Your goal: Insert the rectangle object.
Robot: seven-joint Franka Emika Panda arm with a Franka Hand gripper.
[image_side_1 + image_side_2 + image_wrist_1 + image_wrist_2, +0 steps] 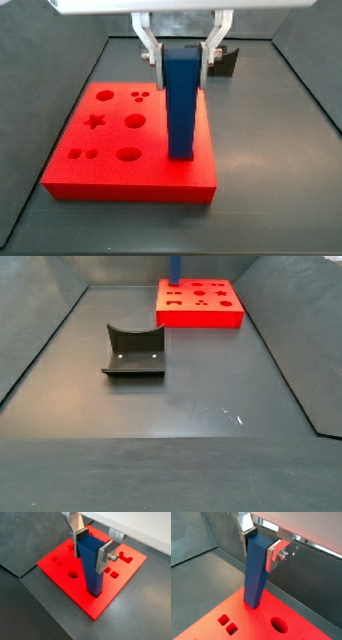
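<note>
My gripper [182, 52] hangs near the top centre of a side view, jaws clamped on the upper end of the rectangle object [182, 105]. The bar stands upright, its lower end on the red board [100, 150], mid-frame. The fixture [134, 352] sits left of centre on the bench [201, 396].

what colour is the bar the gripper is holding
Dark blue bar, clearest in a side view, gripper at its top.

Gripper [182, 55] jaws hold rectangle object [183, 105] upright on red board [80, 178]; fixture [134, 353] well apart, floor between open.
</note>
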